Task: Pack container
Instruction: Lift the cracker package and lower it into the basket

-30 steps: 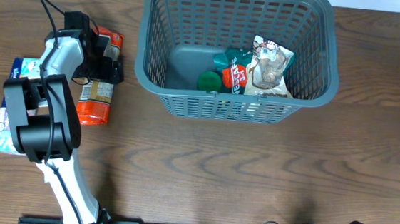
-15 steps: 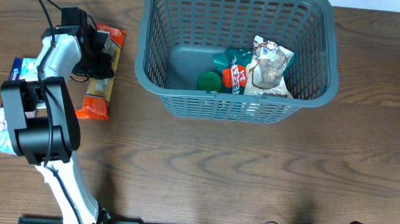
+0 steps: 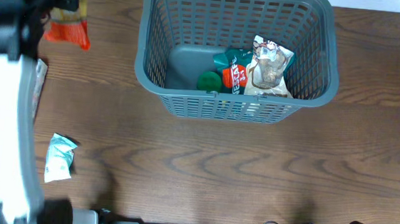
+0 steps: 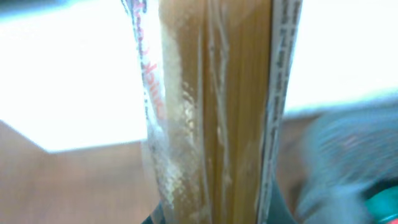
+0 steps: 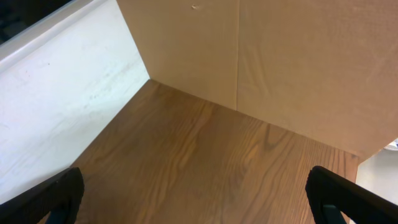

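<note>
The container (image 3: pixel 229 108), a dark grey slotted basket, stands at the back middle of the table. Inside it lie a green and red packet (image 3: pixel 232 68) and a pale snack bag (image 3: pixel 269 67). My left arm is raised high and blurred at the far left of the overhead view. Its gripper (image 3: pixel 67 1) is shut on a long clear spaghetti packet (image 3: pixel 67 31) with orange ends, well left of the container. In the left wrist view the spaghetti packet (image 4: pixel 214 112) fills the middle and hides the fingers. My right gripper (image 5: pixel 199 205) stands open over bare wood, holding nothing.
A small white and green packet (image 3: pixel 59 158) lies on the table at the front left. Another packet's edge (image 3: pixel 39 89) shows beside the raised left arm. A pale wooden board (image 5: pixel 280 62) and a white wall (image 5: pixel 56 93) stand ahead of the right gripper.
My left gripper shut on the spaghetti packet and lifted it off the table, up and toward the back left. The rising arm uncovered the small white and green packet. The right gripper stayed open.
</note>
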